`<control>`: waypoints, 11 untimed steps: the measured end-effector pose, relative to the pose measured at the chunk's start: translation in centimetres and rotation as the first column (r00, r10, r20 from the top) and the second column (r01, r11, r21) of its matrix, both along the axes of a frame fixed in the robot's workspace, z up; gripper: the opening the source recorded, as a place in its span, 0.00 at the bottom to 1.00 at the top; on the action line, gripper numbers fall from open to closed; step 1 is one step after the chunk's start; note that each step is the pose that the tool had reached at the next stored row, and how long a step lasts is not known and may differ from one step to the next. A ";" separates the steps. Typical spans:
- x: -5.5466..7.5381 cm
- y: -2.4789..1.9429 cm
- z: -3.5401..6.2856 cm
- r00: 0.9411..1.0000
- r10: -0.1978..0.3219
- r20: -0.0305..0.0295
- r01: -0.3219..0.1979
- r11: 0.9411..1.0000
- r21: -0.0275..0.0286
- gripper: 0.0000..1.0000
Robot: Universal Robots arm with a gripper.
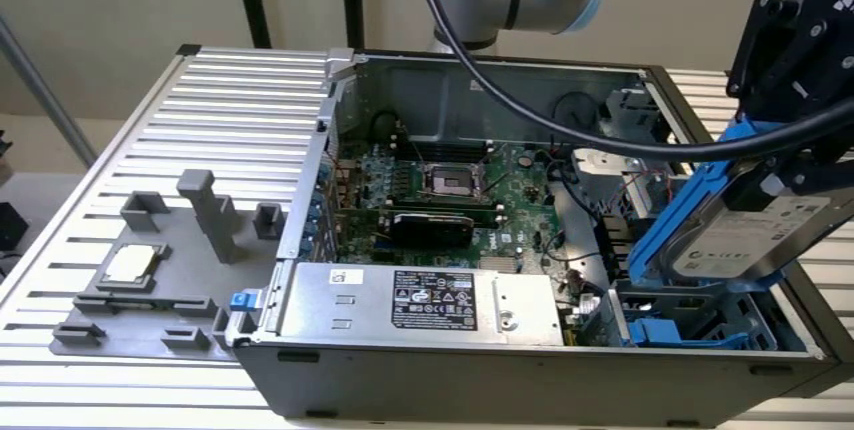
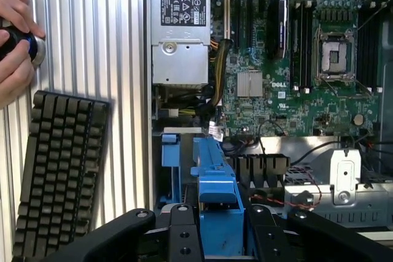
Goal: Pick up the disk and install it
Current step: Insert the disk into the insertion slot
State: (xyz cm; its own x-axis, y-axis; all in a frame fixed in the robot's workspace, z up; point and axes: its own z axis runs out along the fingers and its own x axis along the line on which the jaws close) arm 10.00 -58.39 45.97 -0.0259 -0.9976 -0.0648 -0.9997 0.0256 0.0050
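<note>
The flat silver-grey metal disk [image 1: 747,235], white-labelled in its blue plastic frame, hangs tilted, long axis steeply upright, directly under the black tool [image 2: 218,231]; below it lies the blue plastic drive cage [image 1: 667,332] at the open grey metal computer case's [image 1: 400,370] near corner on the exterior view's right; the tool is clamped on the disk's frame

1. The exterior view looks from high up, on the side of the case [image 1: 534,380] where the power supply [image 1: 427,300] lies. It faces down at a slant and takes in the whole case and much of the table [image 1: 227,90].
2. The wrist view looks almost straight down into the case from much nearer, with the gripper [image 2: 220,228] and the disk [image 2: 216,176] in its foreground.
3. Both views share the motherboard [image 1: 441,165], the power supply and the disk.
4. The wrist view reaches the table beside the case, with a keyboard [image 2: 58,170] and a hand [image 2: 15,35].
</note>
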 end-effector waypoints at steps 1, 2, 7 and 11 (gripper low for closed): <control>0.0 -0.03 -0.18 1.000 0.001 0.000 -0.001 1.000 0.000 0.33; 0.1 -0.07 -0.36 1.000 0.002 0.000 -0.002 1.000 0.000 0.33; 0.3 -0.41 -0.78 1.000 0.002 -0.001 -0.002 1.000 0.000 0.33; 0.3 -0.61 -0.97 1.000 0.002 -0.001 -0.002 1.000 0.000 0.33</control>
State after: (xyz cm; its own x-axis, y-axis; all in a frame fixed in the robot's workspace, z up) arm 10.33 -59.00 45.00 -0.0239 -0.9976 -0.0649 -0.9997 0.0236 0.0058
